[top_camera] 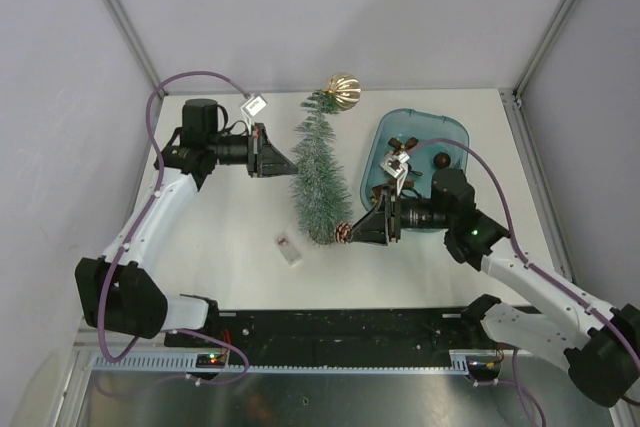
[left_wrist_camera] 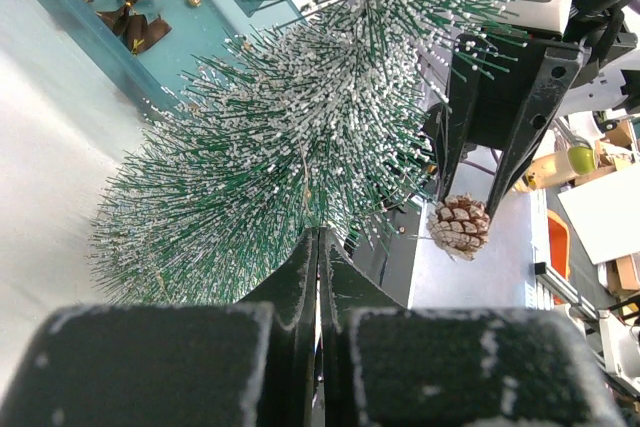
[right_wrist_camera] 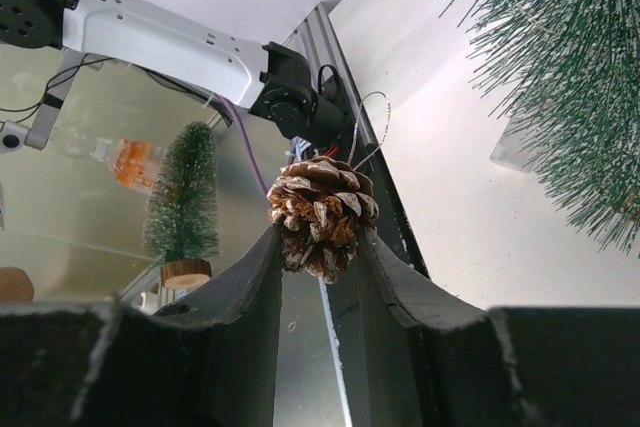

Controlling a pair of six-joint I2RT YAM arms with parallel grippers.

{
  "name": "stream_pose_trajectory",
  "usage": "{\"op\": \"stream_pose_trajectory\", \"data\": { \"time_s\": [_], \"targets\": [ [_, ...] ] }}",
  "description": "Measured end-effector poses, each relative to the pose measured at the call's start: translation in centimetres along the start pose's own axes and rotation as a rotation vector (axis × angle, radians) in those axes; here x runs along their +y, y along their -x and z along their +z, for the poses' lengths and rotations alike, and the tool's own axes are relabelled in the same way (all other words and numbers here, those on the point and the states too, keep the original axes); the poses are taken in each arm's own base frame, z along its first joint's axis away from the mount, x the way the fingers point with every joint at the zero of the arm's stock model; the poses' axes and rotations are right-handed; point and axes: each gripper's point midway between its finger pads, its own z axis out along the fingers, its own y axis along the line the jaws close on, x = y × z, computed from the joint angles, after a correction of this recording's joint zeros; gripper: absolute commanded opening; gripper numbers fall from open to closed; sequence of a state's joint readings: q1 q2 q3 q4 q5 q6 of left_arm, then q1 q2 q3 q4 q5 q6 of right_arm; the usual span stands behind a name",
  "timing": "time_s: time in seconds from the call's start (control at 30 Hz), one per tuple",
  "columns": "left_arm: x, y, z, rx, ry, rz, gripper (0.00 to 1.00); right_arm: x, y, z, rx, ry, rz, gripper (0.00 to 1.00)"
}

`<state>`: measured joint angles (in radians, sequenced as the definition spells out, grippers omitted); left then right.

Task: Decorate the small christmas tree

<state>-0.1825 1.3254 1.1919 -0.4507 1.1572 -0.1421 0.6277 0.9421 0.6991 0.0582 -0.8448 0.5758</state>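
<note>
From the top, I see the small christmas tree (top_camera: 320, 182), a frosted green bottle-brush cone, in the middle of the white worktop (top_camera: 230, 227). It is just left of the see-through blue plastic tray (top_camera: 377, 147). I cannot tell if it stands or lies. A shiny gold ball (top_camera: 343, 90) sits at its far tip. My left jaws press into the bristles on its left side. My right jaws hold a small brown pine cone (top_camera: 343, 231) just beside its near end.

From the left wrist, my left jaws are clenched tight, with bristles all around the tips. I cannot tell if any are pinched.

From the right wrist, the cone is gripped only by its lower sides. Its thin wire loop (right_wrist_camera: 368, 125) sticks up, free.

I think the cone could drop if I let go before the loop catches a branch. A harder push from my left arm could shove the tree toward the tray.

There is open worktop to the left. The tray rim is close on the right. A little clear piece (top_camera: 289, 248) lies near the tree's near end.
</note>
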Motion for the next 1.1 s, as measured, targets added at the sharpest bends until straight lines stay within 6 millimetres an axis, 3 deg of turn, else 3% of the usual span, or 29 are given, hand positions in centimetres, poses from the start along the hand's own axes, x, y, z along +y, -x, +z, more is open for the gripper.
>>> {"op": "stream_pose_trajectory", "data": {
  "time_s": [0.6, 1.1],
  "targets": [
    [-0.2, 0.0, 0.0, 0.002, -0.010, 0.000, 0.00, -4.0, 0.7, 1.7, -0.049, -0.152, -0.072, 0.36],
    [-0.6, -0.1, 0.0, 0.005, -0.032, 0.000, 0.00, -7.7, 2.1, 1.9, -0.119, -0.318, -0.113, 0.35]
  ]
}}
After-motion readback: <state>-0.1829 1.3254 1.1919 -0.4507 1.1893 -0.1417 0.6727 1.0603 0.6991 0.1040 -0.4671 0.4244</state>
